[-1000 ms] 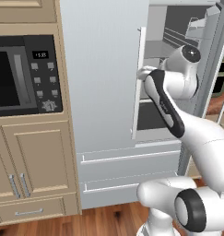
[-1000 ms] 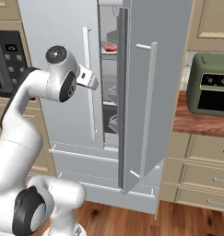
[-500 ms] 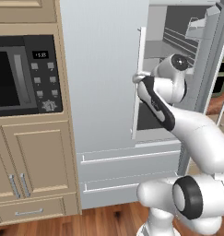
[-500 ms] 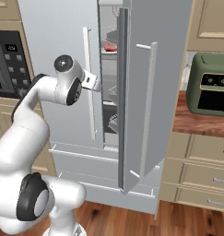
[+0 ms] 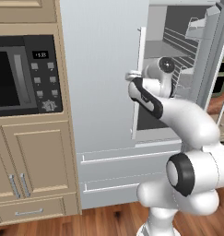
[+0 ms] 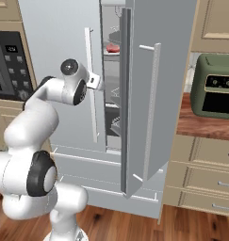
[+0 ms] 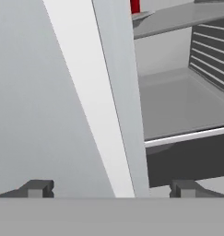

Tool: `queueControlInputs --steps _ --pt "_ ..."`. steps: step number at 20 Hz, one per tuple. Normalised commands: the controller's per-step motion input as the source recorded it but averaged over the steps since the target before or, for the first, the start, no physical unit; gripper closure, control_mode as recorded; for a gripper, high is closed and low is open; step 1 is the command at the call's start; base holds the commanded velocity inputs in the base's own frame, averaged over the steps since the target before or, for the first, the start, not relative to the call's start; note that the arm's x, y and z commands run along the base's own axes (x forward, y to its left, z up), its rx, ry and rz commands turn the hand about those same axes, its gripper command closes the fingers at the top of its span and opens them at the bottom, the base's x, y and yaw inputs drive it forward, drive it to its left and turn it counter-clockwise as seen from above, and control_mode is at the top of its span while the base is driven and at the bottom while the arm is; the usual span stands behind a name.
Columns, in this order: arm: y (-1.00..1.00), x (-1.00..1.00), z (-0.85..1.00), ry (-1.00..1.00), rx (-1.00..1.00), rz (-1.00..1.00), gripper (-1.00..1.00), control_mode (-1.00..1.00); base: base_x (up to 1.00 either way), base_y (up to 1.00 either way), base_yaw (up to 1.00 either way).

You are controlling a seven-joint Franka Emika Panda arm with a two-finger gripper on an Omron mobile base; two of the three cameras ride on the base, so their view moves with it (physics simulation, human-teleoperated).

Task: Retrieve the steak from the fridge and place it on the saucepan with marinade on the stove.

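Gripper point(image 7: 110, 189) jaws spread wide, straddling fridge point(image 5: 104, 92) left-door handle point(image 7: 88, 99). Right base view – steak point(image 6: 113, 47) on upper shelf behind open right door; left base view – microwave point(image 5: 23, 76).

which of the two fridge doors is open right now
The right-hand fridge door, beside the green toaster oven, is swung out, showing the shelves and the steak. The left door, by the microwave, is shut.

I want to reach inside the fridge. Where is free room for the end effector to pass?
The gap between the closed left door's handle and the open right door is free. The grey shelf beyond looks bare. Higher up, the steak occupies its shelf.
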Motion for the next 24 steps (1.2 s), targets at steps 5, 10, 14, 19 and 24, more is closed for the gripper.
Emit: queueControlInputs --steps 5,10,14,19,24 --pt "0.00 0.47 0.00 -0.01 0.00 0.00 -1.00 -1.00 0.00 0.00 0.00" --pt "0.00 0.51 -0.02 -0.02 0.00 0.00 -1.00 -1.00 0.00 0.00 0.00" --pt "0.00 0.58 -0.05 -0.02 0.00 0.00 -1.00 -1.00 0.00 0.00 0.00" --pt "0.00 0.63 -0.07 -0.02 0.00 0.00 1.00 -1.00 0.00 0.00 0.00" --pt "0.00 0.51 -0.03 0.00 0.00 0.00 1.00 -1.00 0.00 0.00 0.00"
